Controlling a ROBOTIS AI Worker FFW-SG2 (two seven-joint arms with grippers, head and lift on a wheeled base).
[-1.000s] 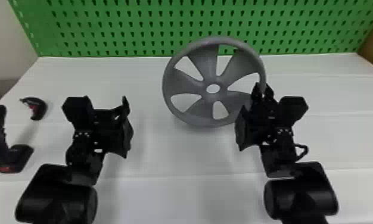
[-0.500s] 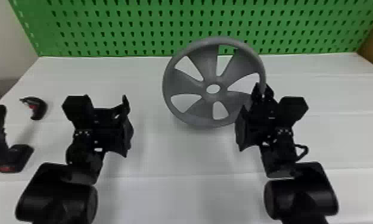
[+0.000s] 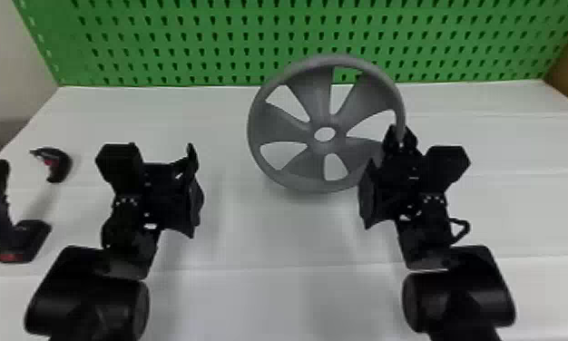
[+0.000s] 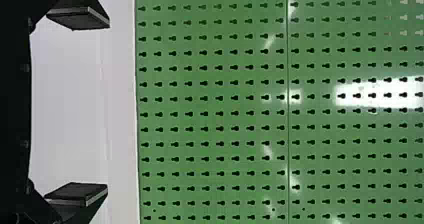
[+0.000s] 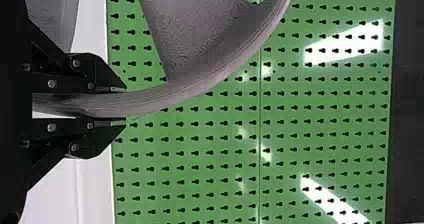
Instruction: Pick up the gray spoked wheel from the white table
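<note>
My right gripper (image 3: 400,141) is clamped on the gray spoked wheel (image 3: 317,90), at its right side, my left gripper (image 3: 163,156) spread wide farther left.

Black-and-red pistol-grip tool (image 3: 23,240) by the white bench's (image 3: 274,281) left edge, gray spoked wheel (image 3: 315,97) farther right, green pegboard (image 3: 183,45) behind.

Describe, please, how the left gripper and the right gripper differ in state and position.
The left gripper is wide open with nothing between its fingers, while the right gripper is shut on the rim of the gray spoked wheel. The left gripper is off to the wheel's left; the right gripper is at the wheel's right side. Both are black, with two fingers.
</note>
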